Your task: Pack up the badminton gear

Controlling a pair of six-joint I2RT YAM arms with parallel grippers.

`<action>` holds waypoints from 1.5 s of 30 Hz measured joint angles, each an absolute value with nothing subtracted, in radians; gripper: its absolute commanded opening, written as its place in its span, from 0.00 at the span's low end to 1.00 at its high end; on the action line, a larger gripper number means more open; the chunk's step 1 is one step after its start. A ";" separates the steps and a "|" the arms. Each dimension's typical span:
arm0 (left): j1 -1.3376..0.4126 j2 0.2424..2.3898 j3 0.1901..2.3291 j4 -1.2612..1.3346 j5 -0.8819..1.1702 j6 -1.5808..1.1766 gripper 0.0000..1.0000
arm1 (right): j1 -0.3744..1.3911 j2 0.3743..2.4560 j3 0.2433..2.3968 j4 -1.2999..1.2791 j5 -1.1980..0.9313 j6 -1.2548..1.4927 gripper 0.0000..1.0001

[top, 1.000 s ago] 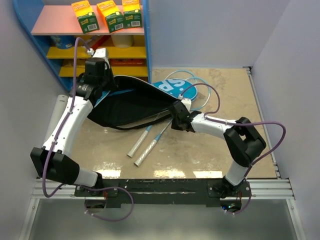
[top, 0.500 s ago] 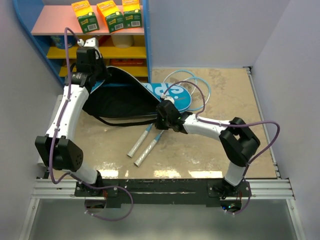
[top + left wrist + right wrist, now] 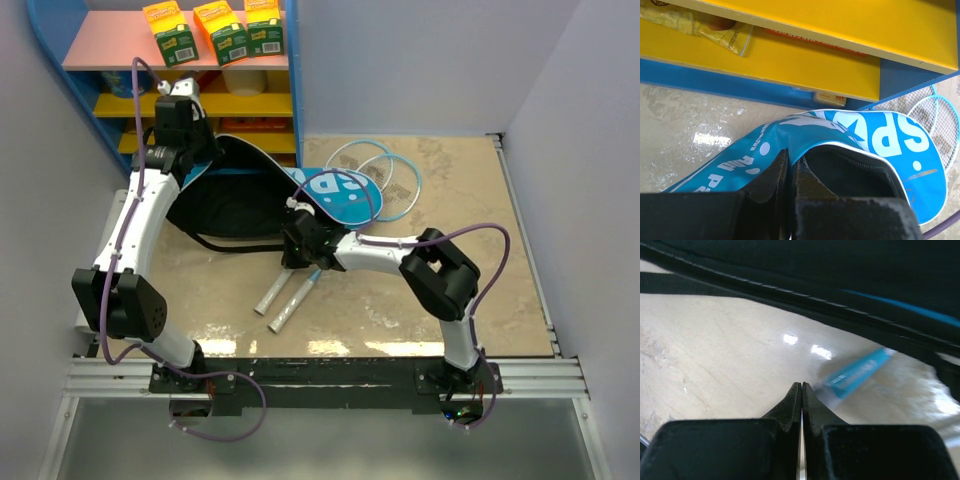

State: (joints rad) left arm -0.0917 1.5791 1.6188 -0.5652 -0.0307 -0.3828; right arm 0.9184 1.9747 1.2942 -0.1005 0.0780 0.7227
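The worktop (image 3: 500, 200) filled the middle of the top view, with a shelf (image 3: 110, 45) in the upper left corner. The bag (image 3: 240, 205) lay left of centre, its mouth gaping to show black lining and its blue lettered end folded toward the middle. The two rackets (image 3: 395, 185) ran under or through it, which I could not tell. Their heads showed right of the lettered end and their handles (image 3: 283, 300) lay on bare worktop below centre. No shuttlecocks showed. The left end effector (image 3: 790, 159), upper left beside the shelf, was clamped on the bag's blue rim, lifting the mouth. The right end effector (image 3: 801, 386), at centre just below the bag's lower edge, was closed on nothing, its tips low over the worktop near a handle. The step in hand looked like getting the rackets into the held-open bag. Next the right jaws would need to part, settle around a handle and slide it toward the mouth.
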 measured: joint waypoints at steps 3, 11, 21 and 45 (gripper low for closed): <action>-0.092 1.579 1.618 -0.563 -0.029 -0.383 0.00 | 0.940 2.007 1.325 -0.102 0.078 0.724 0.00; -0.092 1.543 1.517 -0.521 -0.014 -0.399 0.00 | 0.958 2.036 1.342 -0.160 0.115 0.744 0.00; -0.125 1.412 1.301 -0.501 -0.002 -0.433 0.00 | 0.845 1.893 1.160 -0.220 0.210 0.811 0.00; -0.460 1.177 0.868 -0.365 -0.018 -0.683 0.00 | 0.389 1.567 0.886 -0.408 0.358 0.752 0.00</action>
State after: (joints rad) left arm -0.4603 1.1767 0.8680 -0.3653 -0.0181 -0.6830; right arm 0.3885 1.5673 0.8856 -0.4084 0.3580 0.7517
